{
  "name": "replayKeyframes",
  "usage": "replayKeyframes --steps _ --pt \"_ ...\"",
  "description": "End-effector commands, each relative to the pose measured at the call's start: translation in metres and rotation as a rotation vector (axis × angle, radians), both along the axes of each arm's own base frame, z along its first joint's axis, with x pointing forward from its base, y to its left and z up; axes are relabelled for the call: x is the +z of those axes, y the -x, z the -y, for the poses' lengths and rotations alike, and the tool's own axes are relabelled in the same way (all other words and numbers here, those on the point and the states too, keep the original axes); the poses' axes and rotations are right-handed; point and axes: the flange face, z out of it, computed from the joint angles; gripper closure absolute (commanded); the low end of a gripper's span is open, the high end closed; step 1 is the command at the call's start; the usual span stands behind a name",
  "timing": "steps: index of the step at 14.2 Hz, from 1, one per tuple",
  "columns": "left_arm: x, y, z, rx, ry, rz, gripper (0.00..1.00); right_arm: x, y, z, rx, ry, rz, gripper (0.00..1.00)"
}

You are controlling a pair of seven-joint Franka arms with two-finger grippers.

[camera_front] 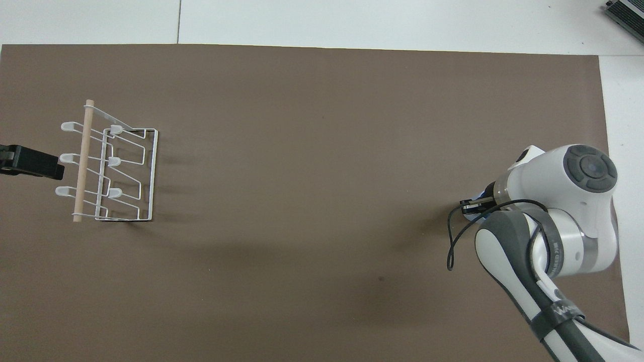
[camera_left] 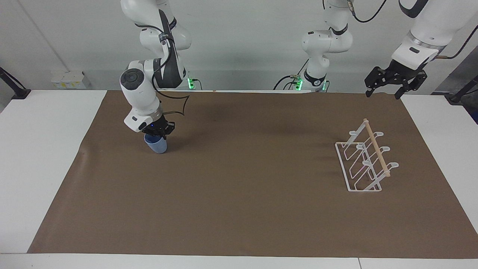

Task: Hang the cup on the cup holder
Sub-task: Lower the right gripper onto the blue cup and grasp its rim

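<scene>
The light-blue cup (camera_left: 157,144) is tilted on the brown mat at the right arm's end of the table, its base at or just off the mat. My right gripper (camera_left: 159,133) comes down from above and is shut on the cup's rim. In the overhead view the right wrist hides the cup except for a blue sliver (camera_front: 476,214). The white wire cup holder (camera_left: 366,161) with its wooden dowel stands at the left arm's end, also seen from overhead (camera_front: 111,166). My left gripper (camera_left: 385,89) waits open, raised by the table's edge near the holder.
The brown mat (camera_left: 246,194) covers most of the white table (camera_left: 41,149). A black cable (camera_front: 453,241) loops off the right wrist beside the cup. Only the left gripper's black tip (camera_front: 35,165) shows from overhead, beside the holder's dowel.
</scene>
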Motion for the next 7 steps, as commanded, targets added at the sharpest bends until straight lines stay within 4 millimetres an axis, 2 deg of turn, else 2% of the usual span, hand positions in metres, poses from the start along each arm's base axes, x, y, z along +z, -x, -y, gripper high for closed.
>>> replayKeyframes --steps 1,5,7 --pt "0.000 0.009 0.002 -0.006 -0.018 0.006 0.00 0.002 -0.002 0.000 0.016 -0.019 0.008 1.00" --pt "0.000 0.009 0.003 -0.007 -0.018 0.006 0.00 0.043 -0.017 -0.009 0.031 -0.021 0.023 1.00" --pt "0.000 0.009 0.003 -0.007 -0.018 0.006 0.00 0.069 -0.020 -0.023 0.067 -0.022 0.045 1.00"
